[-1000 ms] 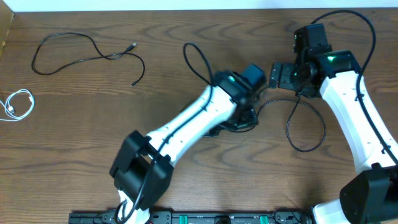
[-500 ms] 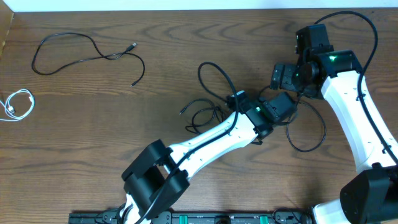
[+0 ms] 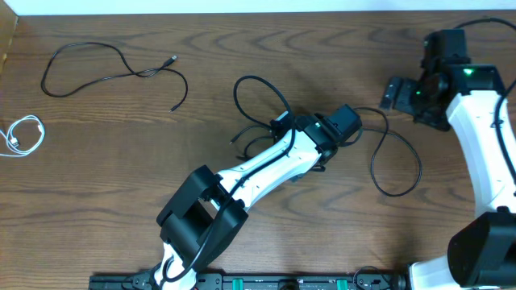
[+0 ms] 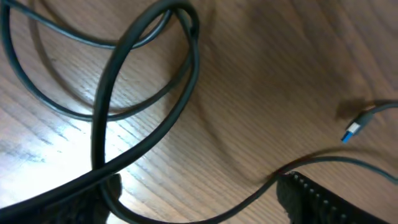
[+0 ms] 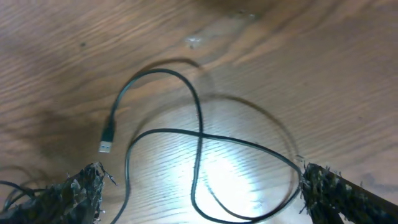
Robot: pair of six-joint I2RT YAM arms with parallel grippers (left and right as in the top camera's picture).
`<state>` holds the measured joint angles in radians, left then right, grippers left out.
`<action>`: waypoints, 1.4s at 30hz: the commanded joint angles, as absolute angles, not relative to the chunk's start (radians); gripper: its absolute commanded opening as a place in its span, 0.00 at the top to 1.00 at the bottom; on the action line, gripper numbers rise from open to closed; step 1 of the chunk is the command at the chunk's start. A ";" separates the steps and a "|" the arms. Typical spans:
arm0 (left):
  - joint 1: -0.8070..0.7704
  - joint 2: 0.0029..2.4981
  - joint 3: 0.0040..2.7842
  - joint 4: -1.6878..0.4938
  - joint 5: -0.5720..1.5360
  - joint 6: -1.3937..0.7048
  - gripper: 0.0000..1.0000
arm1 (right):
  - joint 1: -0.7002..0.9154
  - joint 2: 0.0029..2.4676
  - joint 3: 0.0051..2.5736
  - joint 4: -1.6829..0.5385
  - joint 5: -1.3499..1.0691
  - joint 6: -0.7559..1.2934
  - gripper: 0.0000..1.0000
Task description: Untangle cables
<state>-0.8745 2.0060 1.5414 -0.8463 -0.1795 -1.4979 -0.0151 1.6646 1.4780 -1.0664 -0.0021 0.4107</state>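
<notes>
Left gripper (image 4: 199,193) is released, fingers wide apart, low over the looped black cable (image 3: 372,167) at tabletop (image 3: 81,201) centre. Right gripper (image 5: 202,180) is released near the far right corner. Second black cable (image 3: 137,74) lies spread near the far left corner. White cable (image 3: 24,133) lies coiled at the left edge.

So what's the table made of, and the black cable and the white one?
Table: looks like wood or a wood-look top. It is brown with wavy grain lines, and smooth with a soft shine under the light.
Black cable: likely a rubbery plastic skin, since it is matte and bends in loose loops.
White cable: probably plastic too, but too small to tell more.
</notes>
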 commanded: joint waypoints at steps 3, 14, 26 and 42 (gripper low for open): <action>-0.878 2.043 1.541 -0.828 -0.182 -1.501 0.22 | -0.042 1.671 1.478 -1.082 -0.033 0.422 0.01; -0.899 2.067 1.541 -0.741 -0.078 -1.407 0.40 | -0.042 1.671 1.478 -1.082 -0.033 0.422 0.01; -0.899 2.062 1.541 -0.743 -0.078 -1.285 0.92 | -0.041 1.671 1.478 -1.085 -0.033 0.422 0.01; -0.887 1.877 1.542 -0.737 -0.198 -1.131 0.65 | -0.041 1.671 1.478 -1.085 -0.033 0.422 0.01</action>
